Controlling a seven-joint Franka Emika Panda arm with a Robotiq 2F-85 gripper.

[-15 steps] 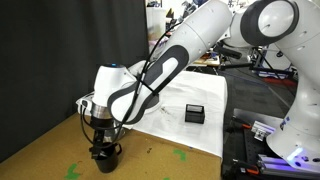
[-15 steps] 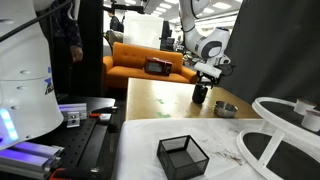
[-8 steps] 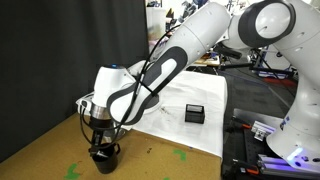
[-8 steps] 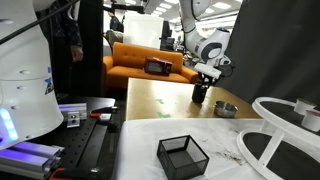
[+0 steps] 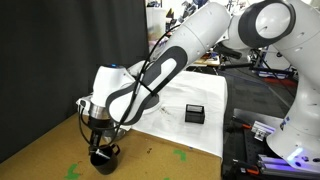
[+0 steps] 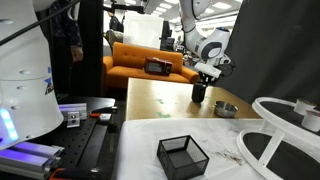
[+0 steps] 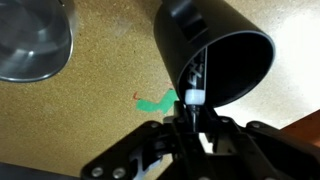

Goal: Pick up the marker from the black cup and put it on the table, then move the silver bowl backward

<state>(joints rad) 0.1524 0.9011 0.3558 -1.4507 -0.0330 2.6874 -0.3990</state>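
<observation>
Currently: claw closed on marker at cup mouth.
Wrist view, left to right: one bowl [image 7: 30,45] at the upper left, well apart; one cup [image 7: 215,55] on the worktop [image 7: 90,110]; one marker [image 7: 194,82] inside it, leaning on the near wall, long axis running from the cup's depth towards the claw [image 7: 192,120]. The jaws stand narrow, pinching the marker's pale upper end. Judged next: withdraw along that axis; a sideways pull could tip the cup.

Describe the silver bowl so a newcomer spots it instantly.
Start at the brown table by the orange sofa. The black cup stands toward its far end; the silver bowl sits beside it, not touching. It is low, shiny metal; the cup is taller and black.
</observation>
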